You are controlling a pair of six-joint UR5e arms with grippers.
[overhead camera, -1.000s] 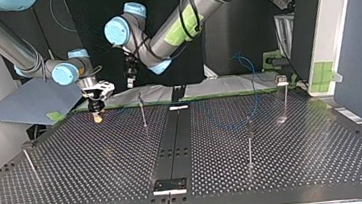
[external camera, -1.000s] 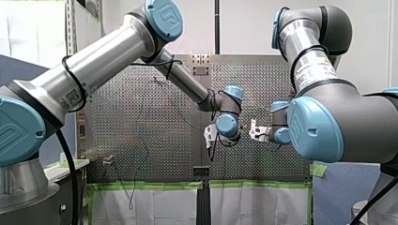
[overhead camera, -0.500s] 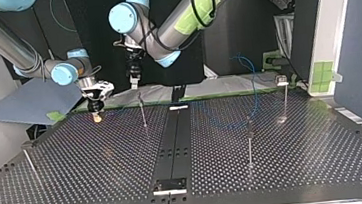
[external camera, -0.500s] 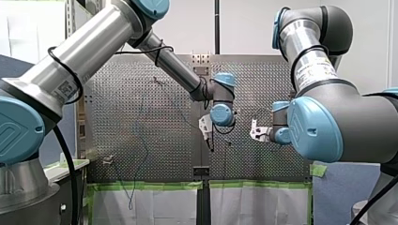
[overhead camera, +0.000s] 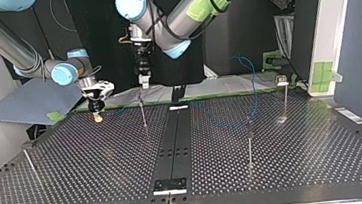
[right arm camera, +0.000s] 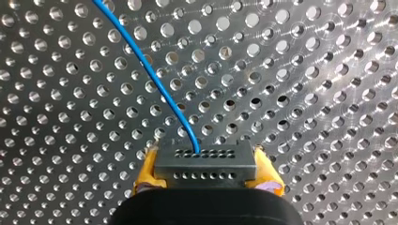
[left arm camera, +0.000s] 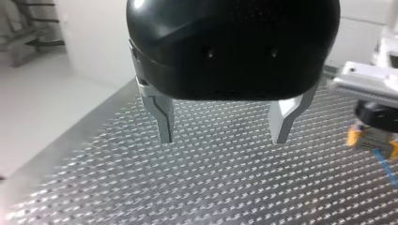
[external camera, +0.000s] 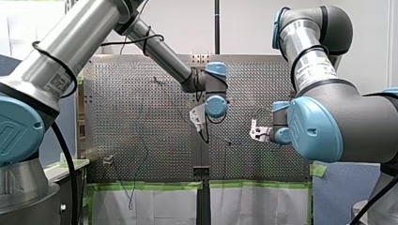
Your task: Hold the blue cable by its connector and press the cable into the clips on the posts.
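In the right wrist view my right gripper [right arm camera: 206, 172] is shut on a dark grey connector [right arm camera: 205, 158], gripped between its yellow pads [right arm camera: 144, 172]. The blue cable [right arm camera: 149, 70] leaves the connector and runs away over the perforated table [right arm camera: 305, 84]. In the top view this gripper [overhead camera: 98, 115] hangs low over the table's far left part. My left gripper [left arm camera: 223, 136] is open with nothing between its metal fingers [left arm camera: 164, 124]. It hovers above the thin post [overhead camera: 142, 110] near the table's far edge. Further along, the cable [overhead camera: 254, 87] loops near two posts [overhead camera: 249, 140] at the right.
Another post [overhead camera: 284, 94] with a clip on top stands at the top view's far right, and a leaning one [overhead camera: 29, 164] at the near left. A dark strip [overhead camera: 175, 142] runs down the table's middle. My right gripper [left arm camera: 373, 119] shows beside my left one.
My left arm has lifted its gripper up and away from the table, drifting left in the front view. My right arm and the connector have stayed still.
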